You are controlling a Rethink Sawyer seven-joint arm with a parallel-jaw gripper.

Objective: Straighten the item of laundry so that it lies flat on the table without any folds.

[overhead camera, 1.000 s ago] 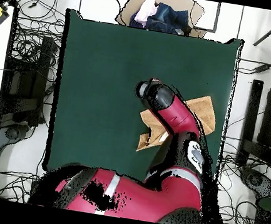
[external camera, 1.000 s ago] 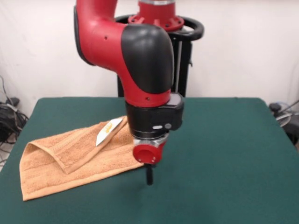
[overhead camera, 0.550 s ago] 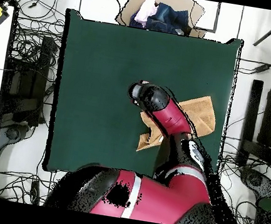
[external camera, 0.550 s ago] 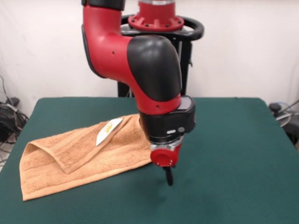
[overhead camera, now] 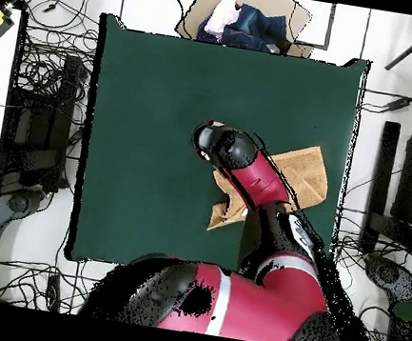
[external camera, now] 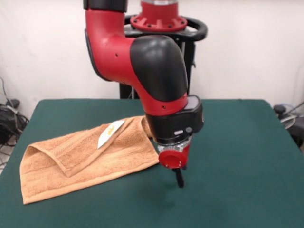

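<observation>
The arm (external camera: 142,61) is sporting glossy red shells with a big rounded black cap on the elbow joint. Small dark screw holes are dotting the red casing. The wrist is wearing a black collar with a couple of small light buttons, ending in a round red disc at 6 o'clock. A ribbed red ring is sitting at 12 o'clock, over a black pedestal frame.
</observation>
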